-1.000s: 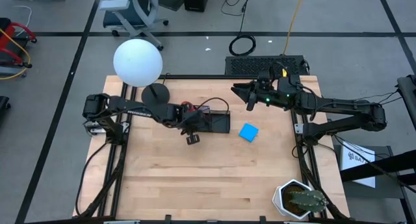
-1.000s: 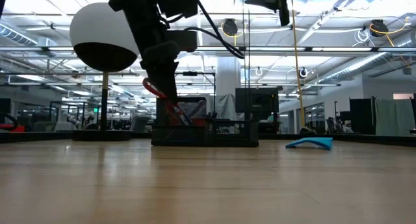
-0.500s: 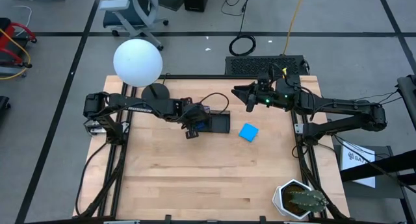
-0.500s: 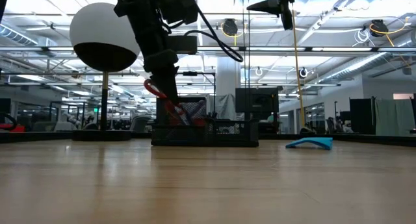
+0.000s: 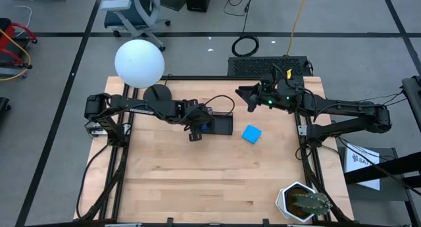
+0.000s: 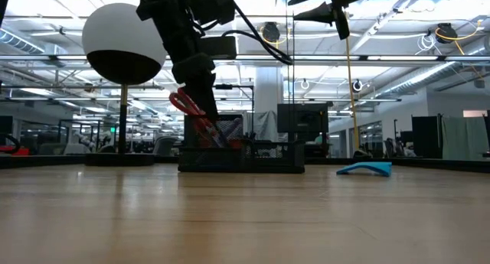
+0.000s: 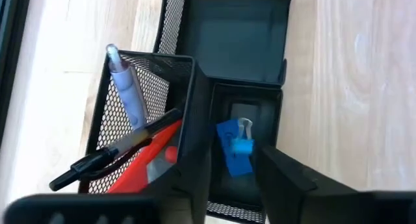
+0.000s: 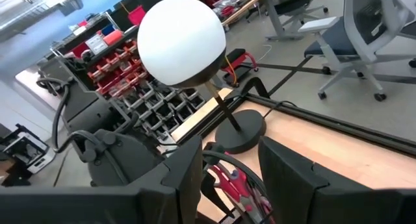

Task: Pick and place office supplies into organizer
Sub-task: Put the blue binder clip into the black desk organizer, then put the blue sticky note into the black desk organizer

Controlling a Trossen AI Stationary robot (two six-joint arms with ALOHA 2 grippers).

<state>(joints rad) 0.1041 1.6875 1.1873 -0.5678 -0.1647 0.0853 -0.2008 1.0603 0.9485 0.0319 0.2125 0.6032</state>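
The left gripper (image 5: pixel 195 133) hovers directly above the small black mesh desk organizer (image 5: pixel 214 124) near the middle of the bench's far edge, its fingers parted and holding nothing. In the left wrist view a small blue eraser-like piece (image 7: pixel 233 148) lies in a low compartment, while the red-handled scissors (image 7: pixel 140 165) and thin pens (image 7: pixel 123 87) stand in the taller mesh section. The bright blue square pad (image 5: pixel 251 133) lies flat on the wood just beside the organizer, toward the right edge. Lifting straight up should avoid snagging the mesh walls. The right gripper (image 5: pixel 250 99) waits near the far right corner, fingers apart, empty.
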